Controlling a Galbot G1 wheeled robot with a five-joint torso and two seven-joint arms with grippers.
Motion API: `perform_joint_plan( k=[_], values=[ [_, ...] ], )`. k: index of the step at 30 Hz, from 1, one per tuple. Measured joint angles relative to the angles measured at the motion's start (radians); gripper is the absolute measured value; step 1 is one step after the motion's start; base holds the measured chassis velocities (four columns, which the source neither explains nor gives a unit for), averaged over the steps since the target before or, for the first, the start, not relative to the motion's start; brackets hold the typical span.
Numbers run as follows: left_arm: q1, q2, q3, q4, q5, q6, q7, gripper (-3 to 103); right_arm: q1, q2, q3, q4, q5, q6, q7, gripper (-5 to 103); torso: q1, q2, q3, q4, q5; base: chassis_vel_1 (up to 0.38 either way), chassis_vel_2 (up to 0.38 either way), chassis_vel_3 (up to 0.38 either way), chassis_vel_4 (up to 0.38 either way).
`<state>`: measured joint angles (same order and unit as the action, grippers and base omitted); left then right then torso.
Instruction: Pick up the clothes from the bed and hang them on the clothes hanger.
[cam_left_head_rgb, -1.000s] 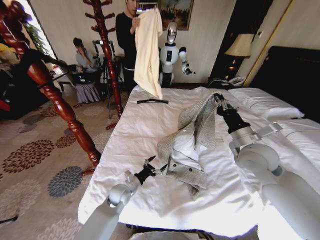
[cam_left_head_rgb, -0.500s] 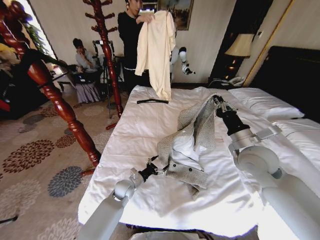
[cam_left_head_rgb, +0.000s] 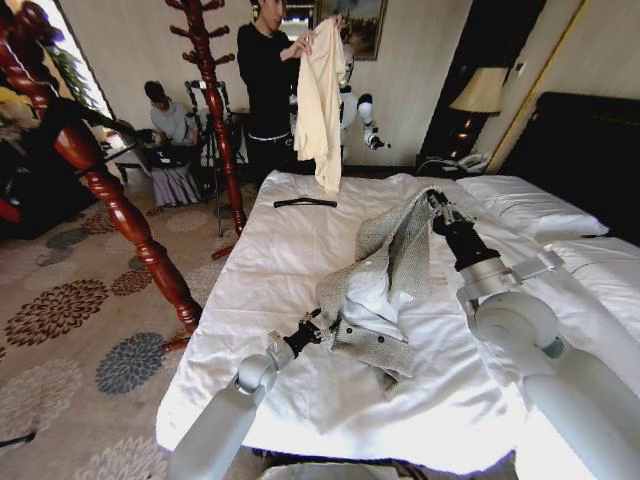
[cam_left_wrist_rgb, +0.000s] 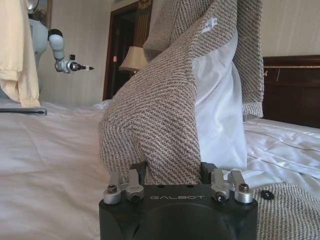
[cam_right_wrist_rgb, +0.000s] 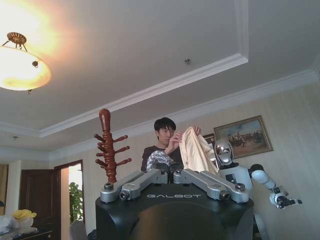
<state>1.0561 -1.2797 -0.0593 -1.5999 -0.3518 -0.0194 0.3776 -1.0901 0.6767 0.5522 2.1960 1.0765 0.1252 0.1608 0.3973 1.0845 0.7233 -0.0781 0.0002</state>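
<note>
In the head view, the tweed jacket (cam_left_head_rgb: 385, 285) is seen on the white bed (cam_left_head_rgb: 290, 260), one end raised by the right hand (cam_left_head_rgb: 436, 204), which is clamped on the fabric at the right middle. The left hand (cam_left_head_rgb: 318, 325) is placed at the near hem, touching it. The black clothes hanger (cam_left_head_rgb: 305, 203) lies flat at the far left of the bed.

In the left wrist view, the jacket (cam_left_wrist_rgb: 165, 120) is seen between the parted fingers (cam_left_wrist_rgb: 125, 181).

In the right wrist view, a scrap of tweed (cam_right_wrist_rgb: 159, 159) is pinched between the closed fingers (cam_right_wrist_rgb: 145, 181)
</note>
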Motion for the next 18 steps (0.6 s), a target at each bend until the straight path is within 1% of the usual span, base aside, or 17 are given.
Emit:
perform_joint_plan(
  k=[1, 3, 5, 7, 8, 10, 12, 14, 15, 16, 17, 18],
  values=[
    [0.001, 0.007, -0.007, -0.004, 0.0, -0.001, -0.003, 52, 0.0, 0.002, -0.001, 0.0, -0.001, 0.0, 0.0, 1, 0.0, 0.0, 0.0, 0.0, 0.0, 0.0, 0.0, 0.0, 0.0],
    [0.001, 0.012, -0.012, -0.007, 0.0, -0.002, -0.005, 52, 0.001, 0.002, -0.002, 0.0, -0.002, 0.001, 0.0, 1, 0.0, 0.0, 0.0, 0.0, 0.0, 0.0, 0.0, 0.0, 0.0],
    [0.002, 0.02, -0.022, -0.017, -0.003, -0.004, -0.011, 41, 0.002, 0.002, -0.002, -0.001, -0.002, 0.001, 0.0, 1, 0.0, 0.0, 0.0, 0.0, 0.0, 0.0, 0.0, 0.0, 0.0],
    [0.001, 0.042, -0.028, -0.039, -0.018, -0.005, -0.024, 30, 0.003, -0.005, -0.001, -0.001, 0.0, 0.003, -0.001, 1, 0.0, 0.0, 0.0, 0.0, -0.0001, 0.0, 0.0, 0.0, 0.0],
    [0.001, 0.042, -0.028, -0.039, -0.018, -0.005, -0.024, 30, 0.003, -0.005, -0.001, -0.001, 0.0, 0.003, -0.001, 1, 0.0, 0.0, 0.0, 0.0, -0.0001, 0.0, 0.0, 0.0, 0.0],
    [-0.006, 0.074, -0.036, -0.062, -0.038, -0.005, -0.041, 19, 0.004, -0.018, 0.003, 0.001, 0.005, 0.004, -0.001, 1, 0.0, 0.0, 0.0, 0.0, -0.0001, 0.0, 0.0, 0.0, 0.0],
    [-0.01, 0.085, -0.041, -0.07, -0.048, -0.005, -0.049, 19, 0.004, -0.023, 0.006, 0.003, 0.008, 0.005, 0.0, 1, 0.0, 0.0, 0.0, 0.0, -0.0001, 0.0, 0.0, 0.0, 0.0],
    [-0.016, 0.109, -0.061, -0.091, -0.072, -0.003, -0.067, 8, 0.006, -0.034, 0.013, 0.01, 0.02, 0.007, 0.001, 1, 0.0, 0.0, 0.0, -0.0001, -0.0002, 0.0, 0.0, 0.0, 0.0],
    [-0.016, 0.109, -0.061, -0.091, -0.072, -0.003, -0.067, 8, 0.006, -0.034, 0.013, 0.01, 0.02, 0.007, 0.001, 1, 0.0, 0.0, 0.0, -0.0001, -0.0002, 0.0, 0.0, 0.0, 0.0],
    [-0.018, 0.119, -0.077, -0.107, -0.087, 0.0, -0.075, 4, 0.007, -0.039, 0.018, 0.014, 0.026, 0.008, 0.001, 1, 0.0, 0.0, 0.0, 0.0, -0.0001, 0.0, 0.0, 0.0, 0.0],
    [-0.031, 0.146, -0.135, -0.186, -0.133, 0.024, -0.093, 2, 0.01, -0.053, 0.031, 0.026, 0.046, 0.012, 0.005, 1, 0.0, 0.0, 0.0, 0.0, -0.0003, 0.0, 0.0, 0.0, 0.0],
    [-0.039, 0.159, -0.161, -0.229, -0.161, 0.043, -0.102, 2, 0.011, -0.059, 0.038, 0.034, 0.056, 0.013, 0.008, 1, 0.0, 0.0, 0.0, -0.0001, -0.0002, 0.0, 0.0, 0.0, 0.0]
  ],
)
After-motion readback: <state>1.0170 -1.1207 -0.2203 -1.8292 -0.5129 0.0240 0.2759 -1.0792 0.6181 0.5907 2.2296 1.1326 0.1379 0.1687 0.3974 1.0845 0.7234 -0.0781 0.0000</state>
